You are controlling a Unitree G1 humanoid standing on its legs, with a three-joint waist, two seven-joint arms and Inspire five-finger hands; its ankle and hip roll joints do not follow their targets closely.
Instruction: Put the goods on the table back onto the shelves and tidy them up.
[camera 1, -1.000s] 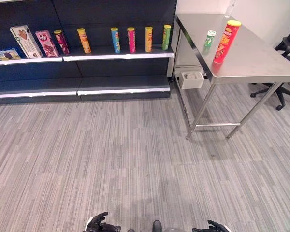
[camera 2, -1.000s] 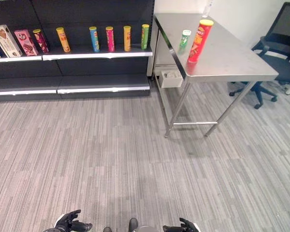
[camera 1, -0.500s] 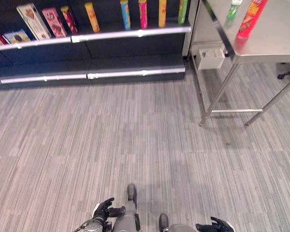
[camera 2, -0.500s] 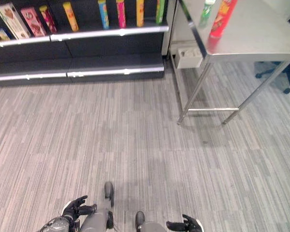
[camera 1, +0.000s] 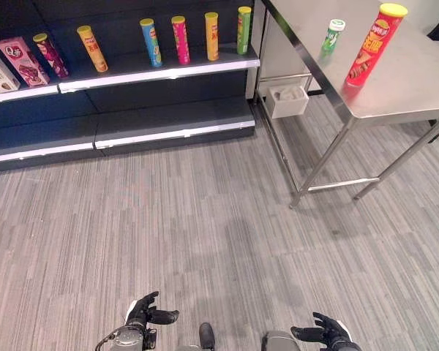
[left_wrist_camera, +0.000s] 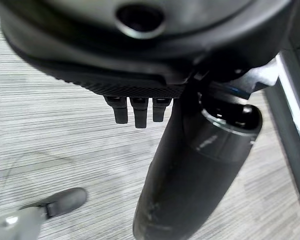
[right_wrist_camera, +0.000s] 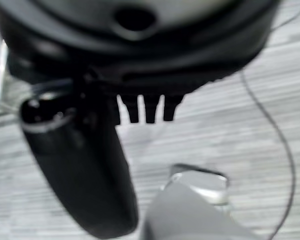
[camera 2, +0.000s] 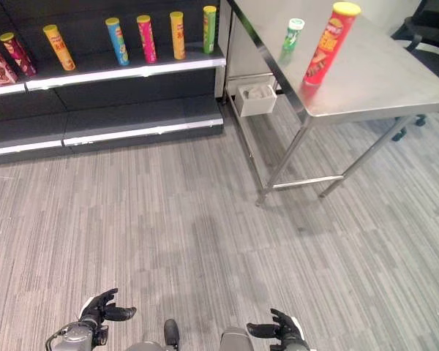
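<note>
A tall red snack tube with a yellow lid (camera 1: 372, 42) stands on the steel table (camera 1: 410, 84) at the upper right. A small green bottle with a white cap (camera 1: 332, 35) stands a little to its left on the same table. My left hand (camera 1: 143, 314) hangs low at the bottom of the view, open and holding nothing, far from the table. My right hand (camera 1: 323, 334) is low at the bottom right, open and holding nothing as well. Its fingers (right_wrist_camera: 149, 109) point down at the floor in the right wrist view.
Dark shelves (camera 1: 154, 73) run along the back left, with several coloured tubes (camera 1: 178, 39) and boxes (camera 1: 20, 62) on the upper one; the lower shelf (camera 1: 132, 124) is bare. A white box (camera 1: 287, 100) sits under the table. Grey carpet (camera 1: 205, 219) lies between me and both.
The camera has shifted: shelves and table now sit lower and further left than half a second ago. Both hands stay low and open, holding nothing.
</note>
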